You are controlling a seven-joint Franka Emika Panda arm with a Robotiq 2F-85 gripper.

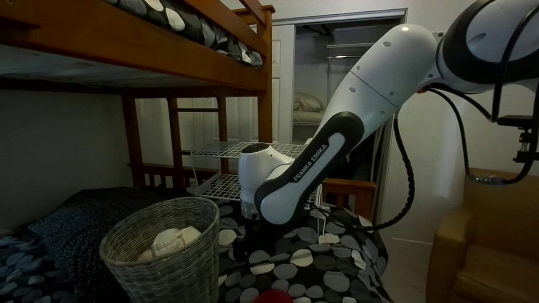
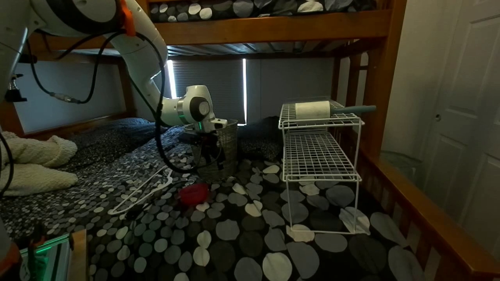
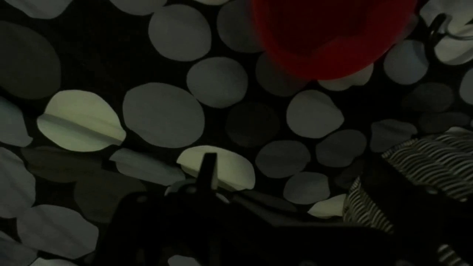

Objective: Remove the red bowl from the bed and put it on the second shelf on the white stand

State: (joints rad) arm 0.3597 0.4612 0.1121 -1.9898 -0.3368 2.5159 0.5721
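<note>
The small red bowl sits on the bed's dotted cover. Only its top edge shows at the bottom of an exterior view. In the wrist view the bowl is cut off at the top. The white stand stands on the bed, and its second shelf holds nothing visible; the shelf also shows behind the arm. My gripper points down above the bed, between the wicker basket and the stand, apart from the bowl. In the wrist view its dark fingers are spread with nothing between them.
The grey wicker basket with cloth inside stands close beside the gripper. A white roller lies on the stand's top tier. A white hanger lies near the bowl. The upper bunk's wooden rail hangs overhead.
</note>
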